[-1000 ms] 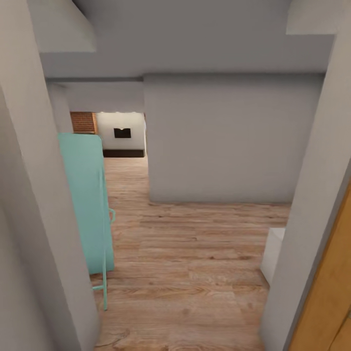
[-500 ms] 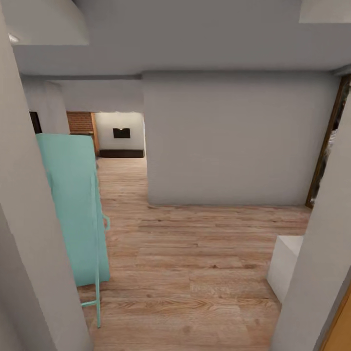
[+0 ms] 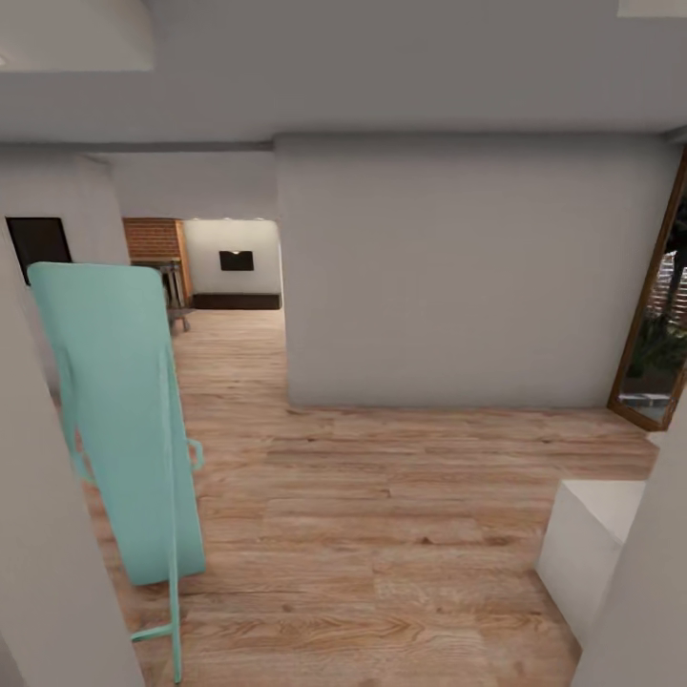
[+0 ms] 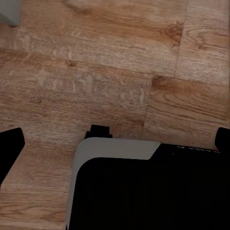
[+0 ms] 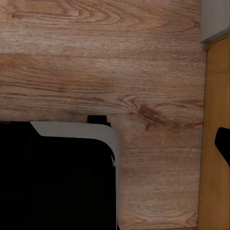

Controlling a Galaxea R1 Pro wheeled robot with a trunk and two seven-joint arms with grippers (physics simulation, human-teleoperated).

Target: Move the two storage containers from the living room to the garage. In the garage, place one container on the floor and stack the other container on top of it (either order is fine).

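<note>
The two storage containers are out of view, and so are the garage and its floor. Far down the passage in the head view lies the living room, with its brick fireplace [image 3: 153,239], black TV [image 3: 236,260] and low dark cabinet [image 3: 239,301]. In the left wrist view my left gripper [image 4: 116,143] hangs open over light wood planks, a black fingertip at each picture edge and nothing between them. My right gripper [image 5: 115,143] also looks open and empty. One of its fingertips [image 5: 223,143] shows, and the other is lost against my black base.
A teal standing panel [image 3: 124,410] leans by the left wall [image 3: 48,572]. A grey wall block [image 3: 468,277] fills the middle, with the passage to its left. A white box [image 3: 587,539] sits low at right, and a wood-framed glass door [image 3: 658,324] stands beyond it.
The camera has moved forward out of the doorway. The side walls have slid outward, and the glass door at right and more of the white box have come into sight.
</note>
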